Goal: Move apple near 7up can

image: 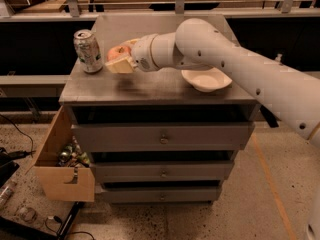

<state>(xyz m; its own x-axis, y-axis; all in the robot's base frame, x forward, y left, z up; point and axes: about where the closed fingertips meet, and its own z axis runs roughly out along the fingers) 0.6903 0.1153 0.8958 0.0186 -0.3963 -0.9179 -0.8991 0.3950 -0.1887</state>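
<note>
The red-orange apple [118, 52] is held in my gripper [120, 59], whose tan fingers [120, 66] are shut around it a little above the grey cabinet top [150, 86]. The silver-and-green 7up can [88, 50] stands upright at the far left of the top. The apple is just to the right of the can, with a small gap between them. My white arm reaches in from the right and crosses above the top.
A white bowl [206, 79] sits on the right part of the top, under my arm. A cardboard box [62, 159] with things in it stands on the floor at the cabinet's left side. Drawer fronts [162, 136] face me below.
</note>
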